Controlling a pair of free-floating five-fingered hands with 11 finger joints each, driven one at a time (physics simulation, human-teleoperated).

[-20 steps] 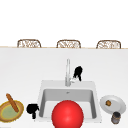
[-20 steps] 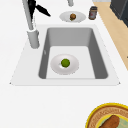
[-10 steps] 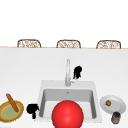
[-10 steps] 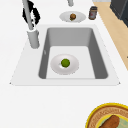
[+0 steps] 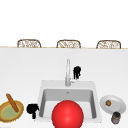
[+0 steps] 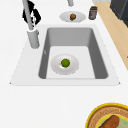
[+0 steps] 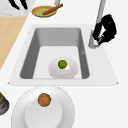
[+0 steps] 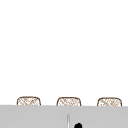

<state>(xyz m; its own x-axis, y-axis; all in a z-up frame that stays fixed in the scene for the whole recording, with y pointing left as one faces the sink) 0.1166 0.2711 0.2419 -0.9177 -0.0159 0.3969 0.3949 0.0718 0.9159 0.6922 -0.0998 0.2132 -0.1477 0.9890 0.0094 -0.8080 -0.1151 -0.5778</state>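
My right hand [image 5: 76,72] hovers just right of the faucet [image 5: 67,73], fingers curled in towards each other, close to the spout without gripping it. From the sides it appears behind the faucet [image 6: 32,37] as a hand [image 6: 31,15] and beside the faucet [image 7: 96,25] as a hand [image 7: 106,28]; its top [image 8: 78,125] also peeks into the upper view. My left hand [image 5: 33,110] hangs over the counter left of the sink [image 5: 42,100], fingers loose, holding nothing. In the sink lies a white bowl [image 6: 56,65] with a green lime [image 6: 65,63].
A red ball [image 5: 67,117] floats before the camera in the front view. A yellow-green bowl [image 5: 6,113] with a bread stick [image 5: 12,102] stands at the left. At the right are a white plate [image 5: 117,103] with a brown item [image 5: 108,102] and a dark jar [image 5: 115,117].
My right hand has shifted a little closer to the faucet. The left hand has stayed where it was.
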